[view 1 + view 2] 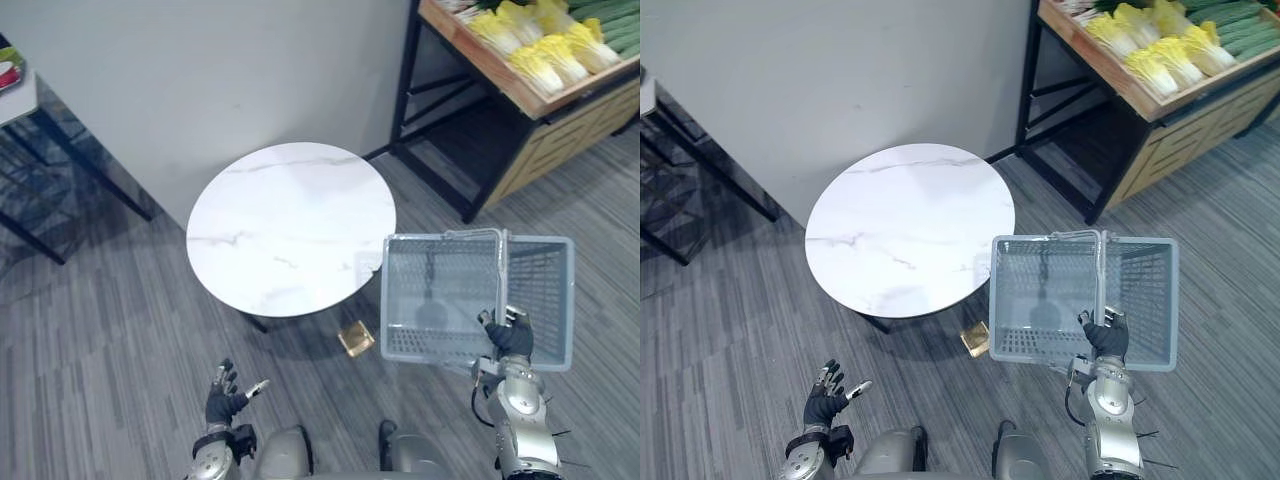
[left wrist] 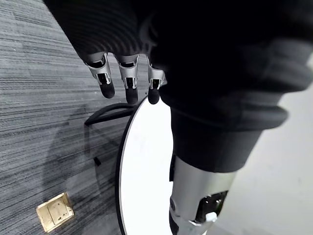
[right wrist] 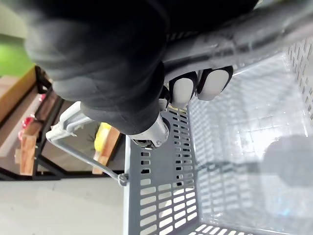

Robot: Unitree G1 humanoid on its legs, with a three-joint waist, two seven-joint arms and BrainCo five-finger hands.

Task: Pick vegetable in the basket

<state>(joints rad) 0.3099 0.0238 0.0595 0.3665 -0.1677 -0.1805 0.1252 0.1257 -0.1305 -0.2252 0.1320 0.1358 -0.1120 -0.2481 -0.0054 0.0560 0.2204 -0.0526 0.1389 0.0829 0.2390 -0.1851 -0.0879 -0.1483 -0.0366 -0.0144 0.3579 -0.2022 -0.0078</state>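
Observation:
A grey plastic basket (image 1: pixel 450 290) hangs empty to the right of the round table, its handle (image 1: pixel 499 270) up. My right hand (image 1: pixel 511 337) is shut on that handle; the right wrist view has its fingers (image 3: pixel 200 84) curled round the bar over the basket's slotted wall (image 3: pixel 161 196). Yellow-white leafy vegetables (image 1: pixel 545 45) and green ones (image 1: pixel 612 20) lie on a wooden shelf at the far right. Low on the left, my left hand (image 1: pixel 228 396) is open with fingers (image 2: pixel 128 81) straight, holding nothing.
A round white marble table (image 1: pixel 290 228) stands in the middle, in front of a pale wall. The shelf's black frame (image 1: pixel 405 80) rises just behind the basket. A brass floor box (image 1: pixel 356 338) sits by the table's base. Another dark-legged table (image 1: pixel 18 95) is at far left.

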